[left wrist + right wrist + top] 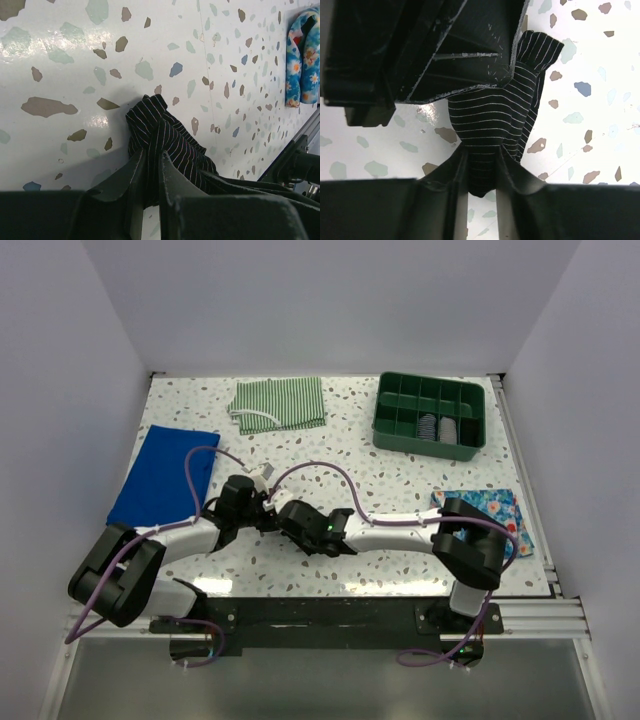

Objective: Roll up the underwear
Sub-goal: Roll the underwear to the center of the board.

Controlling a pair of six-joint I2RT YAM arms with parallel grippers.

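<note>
The left gripper (262, 510) and right gripper (290, 516) meet mid-table from above, and what they hold is hidden beneath them. The left wrist view shows fingers clenched on the bunched black pinstriped underwear (160, 132), which lies on the table (75, 60). In the right wrist view, that gripper pinches the same bundle. If the two pull against each other, the fabric could slip free. How far it is rolled is unclear.

White arms (190, 535), black joints (118, 575) and claws (481, 165) (purple cables (320, 468) along each)
</note>
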